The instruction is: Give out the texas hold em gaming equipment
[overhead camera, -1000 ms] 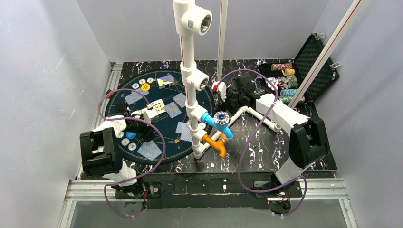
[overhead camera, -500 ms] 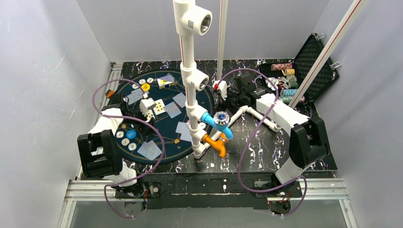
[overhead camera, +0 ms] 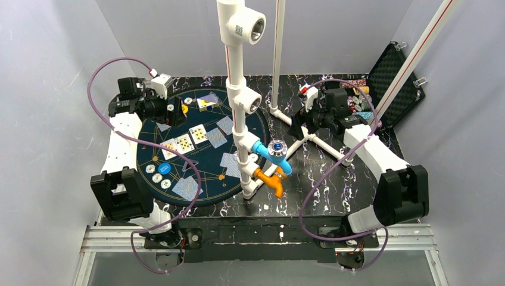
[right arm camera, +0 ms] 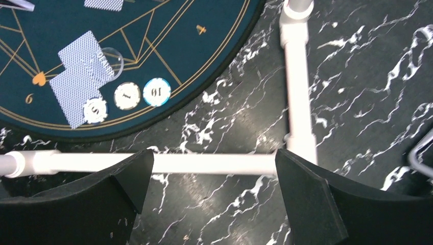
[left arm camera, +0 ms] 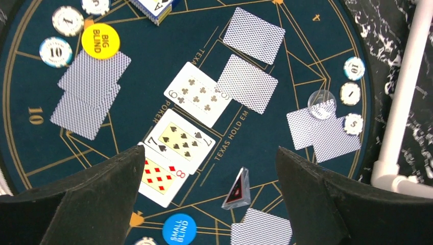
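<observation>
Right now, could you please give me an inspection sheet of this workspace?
Surface: round blue poker mat on black marbled table.
Job's things: three face-up cards, face-down cards, chips, blind buttons on mat.
Clutter: white pipe frame standing mid-table.
Grippers: left gripper open over mat, empty; right gripper open over frame's base, empty.
Cables: purple cables loop from both arms.
Surroundings: grey walls; open black case holding chip stacks.

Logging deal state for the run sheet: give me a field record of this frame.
left tool: open, empty, above the mat
right tool: open, empty, above the white pipe, off the mat
face-up cards: 6 of clubs, 7 of spades, 8 of diamonds, in a diagonal row
blind markers: yellow BIG BLIND chip, blue SMALL BLIND chip, both on mat
</observation>
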